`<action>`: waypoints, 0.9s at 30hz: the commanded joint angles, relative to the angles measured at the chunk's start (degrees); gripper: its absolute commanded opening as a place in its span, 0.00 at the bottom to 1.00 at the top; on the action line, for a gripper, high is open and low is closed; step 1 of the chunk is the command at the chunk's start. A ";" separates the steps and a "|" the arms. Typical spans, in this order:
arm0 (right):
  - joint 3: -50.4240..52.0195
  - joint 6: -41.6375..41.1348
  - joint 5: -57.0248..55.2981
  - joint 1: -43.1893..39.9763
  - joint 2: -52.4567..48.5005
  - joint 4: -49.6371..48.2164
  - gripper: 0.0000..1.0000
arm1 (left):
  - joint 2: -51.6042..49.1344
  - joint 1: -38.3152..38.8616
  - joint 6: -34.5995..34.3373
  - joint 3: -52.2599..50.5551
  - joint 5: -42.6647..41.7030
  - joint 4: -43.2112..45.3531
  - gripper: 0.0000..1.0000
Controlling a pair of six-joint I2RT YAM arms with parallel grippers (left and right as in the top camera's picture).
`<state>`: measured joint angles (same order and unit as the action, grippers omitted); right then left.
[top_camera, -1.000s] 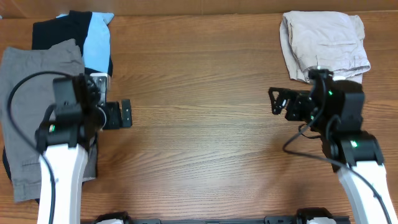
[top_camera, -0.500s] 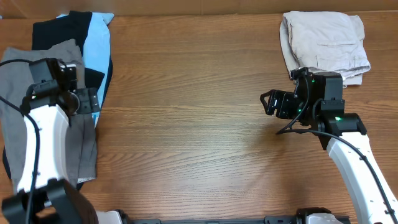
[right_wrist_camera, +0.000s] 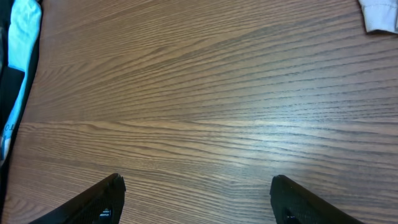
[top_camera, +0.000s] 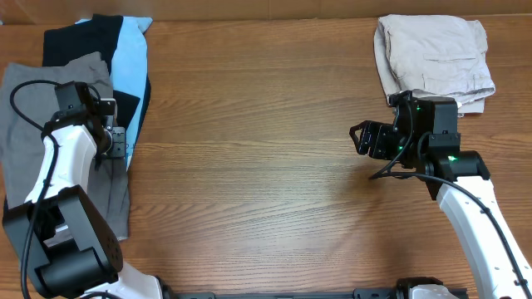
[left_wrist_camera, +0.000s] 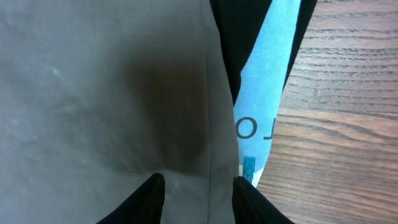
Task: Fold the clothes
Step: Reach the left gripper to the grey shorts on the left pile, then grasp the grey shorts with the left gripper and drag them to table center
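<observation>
Where the overhead view takes in the whole bench (top_camera: 249, 174), the taupe-grey shorts (top_camera: 33, 141) lie flat at its left edge, partly over a black garment (top_camera: 79, 37) and beside a light-blue garment (top_camera: 129, 54) at the far left corner. The left tool (top_camera: 116, 143) sits low over the right-hand edge of the grey shorts. The beige shorts (top_camera: 432, 54) lie folded at the far right corner. The right tool (top_camera: 359, 137) hangs over bare wood, nearer than the beige shorts and apart from them, with its fingers spread.

From the left wrist, grey fabric (left_wrist_camera: 99, 93) fills most of the frame, with a dark shadow on it just ahead of the left tool (left_wrist_camera: 199, 196). The fingers (left_wrist_camera: 146, 199) stand partly apart, and the hemmed edge of the shorts runs between them; they are not clamped on the cloth. Right of that edge a strip of black garment (left_wrist_camera: 227, 37) shows, then light-blue cloth (left_wrist_camera: 270, 68) with dark printed letters, then wood (left_wrist_camera: 348, 124).

From the right wrist, the right tool (right_wrist_camera: 196, 199) is wide apart and holds nothing, with only wood grain (right_wrist_camera: 199, 93) between the fingers (right_wrist_camera: 106, 199). The light-blue garment (right_wrist_camera: 22, 28) and a sliver of black (right_wrist_camera: 5, 93) sit at the left border, and a corner of the beige shorts (right_wrist_camera: 380, 15) at the upper right.
</observation>
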<state>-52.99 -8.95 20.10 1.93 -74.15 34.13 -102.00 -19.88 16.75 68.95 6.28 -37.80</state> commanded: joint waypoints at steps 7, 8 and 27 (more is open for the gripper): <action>-1.40 0.44 -0.59 0.26 -0.04 0.09 0.78 | -5.53 -0.02 1.05 1.07 -0.09 1.64 0.27; -1.40 0.44 -0.66 0.26 -0.04 0.07 0.78 | -5.51 -0.02 1.05 1.07 0.04 1.68 0.19; -1.40 0.42 -1.62 0.26 -0.04 0.07 0.77 | -5.33 3.65 -4.13 29.40 -3.82 -27.82 0.04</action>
<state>-52.99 -8.95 19.05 1.91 -74.17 34.37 -107.42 -18.52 15.05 91.02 8.64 -61.82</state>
